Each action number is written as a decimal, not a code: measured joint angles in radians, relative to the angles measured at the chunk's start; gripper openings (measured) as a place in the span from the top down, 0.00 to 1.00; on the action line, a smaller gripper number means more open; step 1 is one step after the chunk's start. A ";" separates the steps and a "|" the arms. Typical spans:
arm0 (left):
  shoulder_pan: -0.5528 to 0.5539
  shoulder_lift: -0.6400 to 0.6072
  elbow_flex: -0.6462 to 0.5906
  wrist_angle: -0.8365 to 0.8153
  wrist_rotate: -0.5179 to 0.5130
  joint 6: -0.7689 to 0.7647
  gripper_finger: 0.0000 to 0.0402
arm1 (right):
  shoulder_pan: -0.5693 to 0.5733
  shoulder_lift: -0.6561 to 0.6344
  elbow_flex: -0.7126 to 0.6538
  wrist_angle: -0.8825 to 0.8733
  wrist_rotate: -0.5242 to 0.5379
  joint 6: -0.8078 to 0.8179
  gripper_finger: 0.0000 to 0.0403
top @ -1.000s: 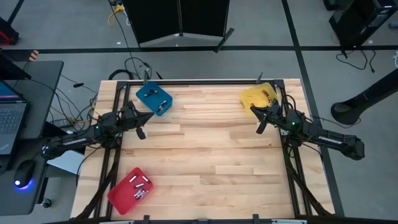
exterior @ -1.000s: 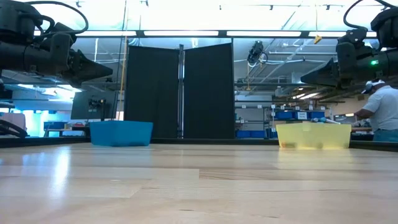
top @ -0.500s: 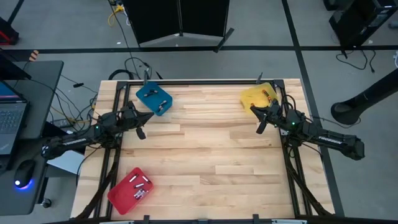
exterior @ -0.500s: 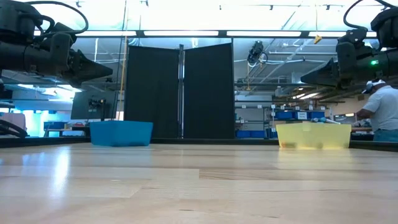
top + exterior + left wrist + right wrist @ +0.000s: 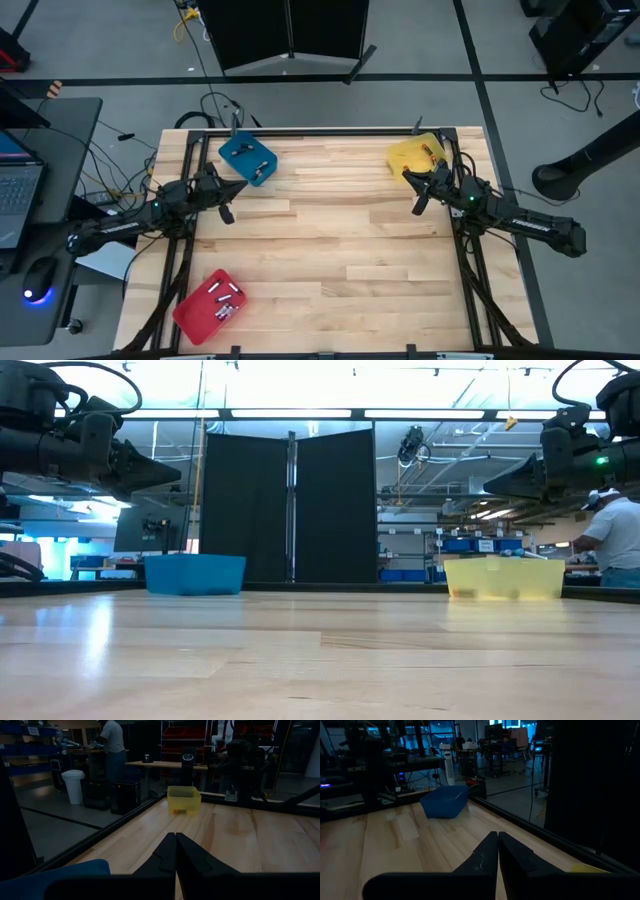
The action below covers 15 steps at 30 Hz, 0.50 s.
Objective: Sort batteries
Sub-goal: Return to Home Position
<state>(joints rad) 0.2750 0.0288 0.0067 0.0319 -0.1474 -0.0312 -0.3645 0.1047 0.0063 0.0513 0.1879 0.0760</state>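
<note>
Batteries (image 5: 226,300) all look binned: silvery cells show in the red tray (image 5: 197,312) at seven o'clock, with the blue tray (image 5: 238,150) at eleven and the yellow tray (image 5: 404,156) at one. Left gripper (image 5: 226,212) hovers at ten o'clock, fingers pressed together, empty. Right gripper (image 5: 419,206) is the same at two o'clock, just beside the yellow rim. The danger: a careless homing swing clips that tray and spills cells across the table (image 5: 340,250).

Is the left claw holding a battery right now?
No, the left wrist view shows the left claw shut tight, with nothing in its grip.
</note>
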 joint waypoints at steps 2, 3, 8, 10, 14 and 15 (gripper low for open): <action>0.000 0.000 0.000 0.000 0.000 0.000 0.97 | 0.000 0.000 0.000 0.000 0.000 0.000 0.93; 0.000 0.000 0.000 0.000 0.000 0.000 0.97 | 0.000 0.000 0.000 0.000 0.000 0.000 0.93; 0.000 0.000 0.000 0.000 0.000 0.000 0.97 | 0.000 0.000 0.000 0.000 0.000 0.000 0.93; 0.000 0.000 0.000 0.000 0.000 0.000 0.97 | 0.000 0.000 0.000 0.000 0.000 0.000 0.93; 0.000 0.000 0.000 0.000 0.000 0.000 0.97 | 0.000 0.000 0.000 0.000 0.000 0.000 0.94; 0.000 0.000 0.000 0.000 0.000 0.000 0.97 | 0.000 0.000 0.000 0.000 0.000 0.000 0.94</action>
<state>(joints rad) 0.2749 0.0288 0.0067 0.0319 -0.1471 -0.0311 -0.3645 0.1047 0.0063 0.0511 0.1879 0.0760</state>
